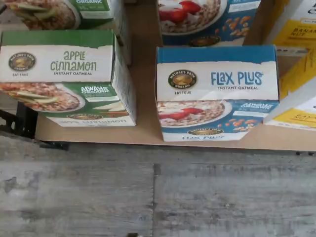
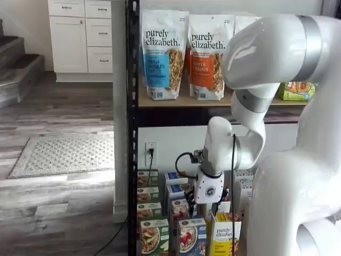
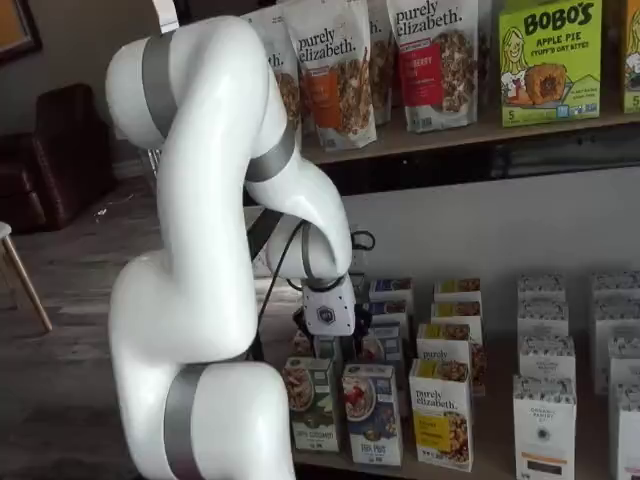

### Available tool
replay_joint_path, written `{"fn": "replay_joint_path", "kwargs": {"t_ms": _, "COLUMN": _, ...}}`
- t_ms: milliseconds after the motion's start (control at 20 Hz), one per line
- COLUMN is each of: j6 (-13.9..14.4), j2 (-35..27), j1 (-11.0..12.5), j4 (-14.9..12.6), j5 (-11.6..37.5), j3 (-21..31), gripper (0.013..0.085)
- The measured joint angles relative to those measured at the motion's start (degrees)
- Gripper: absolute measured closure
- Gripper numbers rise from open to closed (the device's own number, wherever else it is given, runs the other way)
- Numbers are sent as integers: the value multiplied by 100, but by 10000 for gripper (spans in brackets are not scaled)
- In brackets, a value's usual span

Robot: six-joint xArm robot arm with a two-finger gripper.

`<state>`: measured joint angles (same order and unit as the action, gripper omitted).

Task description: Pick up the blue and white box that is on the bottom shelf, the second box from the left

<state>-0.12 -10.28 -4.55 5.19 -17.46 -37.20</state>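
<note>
The blue and white box (image 1: 217, 94) reads "Flax Plus" and stands upright at the front edge of the bottom shelf (image 1: 148, 134). It shows in both shelf views (image 2: 191, 237) (image 3: 372, 412) as the front carton of its row. More blue cartons stand in line behind it. My gripper (image 2: 206, 207) hangs in front of that row, over the floor before the front carton, and also shows in a shelf view (image 3: 322, 345). Its white body is plain, but the dark fingers merge with the cartons behind, though they are open. It holds nothing that I can see.
A green-and-white Apple Cinnamon carton (image 1: 64, 79) stands beside the blue one, a yellow-and-white carton (image 1: 298, 106) on its other side. A black rack post (image 2: 131, 133) stands at the shelf's corner. Granola bags (image 2: 165, 53) line the upper board. Grey wood floor (image 1: 148, 192) lies in front.
</note>
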Motion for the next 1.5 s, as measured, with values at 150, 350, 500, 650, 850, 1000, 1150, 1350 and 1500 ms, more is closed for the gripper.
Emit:
{"fn": "replay_joint_path", "kwargs": {"t_ms": 150, "j6": 126, "j2": -275, "j1": -23, "j4": -111, "j5": 48, "j3": -201, "gripper": 130}}
{"fn": "replay_joint_path", "kwargs": {"t_ms": 350, "j6": 97, "j2": -577, "j1": -34, "j4": -74, "j5": 144, "j3": -419, "gripper": 130}}
{"fn": "replay_joint_path", "kwargs": {"t_ms": 500, "j6": 2, "j2": -794, "j1": -24, "j4": 11, "j5": 232, "j3": -572, "gripper": 130}}
{"fn": "replay_joint_path", "kwargs": {"t_ms": 650, "j6": -4, "j2": -1031, "j1": 5, "j4": -11, "j5": 255, "j3": -763, "gripper": 130}}
{"fn": "replay_joint_path", "kwargs": {"t_ms": 850, "j6": -23, "j2": -1323, "j1": 12, "j4": -2, "j5": 300, "j3": -993, "gripper": 130}}
{"fn": "replay_joint_path", "kwargs": {"t_ms": 1000, "j6": 51, "j2": -1470, "j1": 11, "j4": -79, "j5": 329, "j3": -1122, "gripper": 130}}
{"fn": "replay_joint_path", "kwargs": {"t_ms": 1150, "j6": 75, "j2": -1579, "j1": -1, "j4": -92, "j5": 319, "j3": -1236, "gripper": 130}}
{"fn": "replay_joint_path", "kwargs": {"t_ms": 1350, "j6": 216, "j2": -1741, "j1": 18, "j4": -256, "j5": 289, "j3": -1412, "gripper": 130}}
{"fn": "replay_joint_path", "kwargs": {"t_ms": 1500, "j6": 332, "j2": -1838, "j1": 56, "j4": -413, "j5": 243, "j3": -1525, "gripper": 130}}
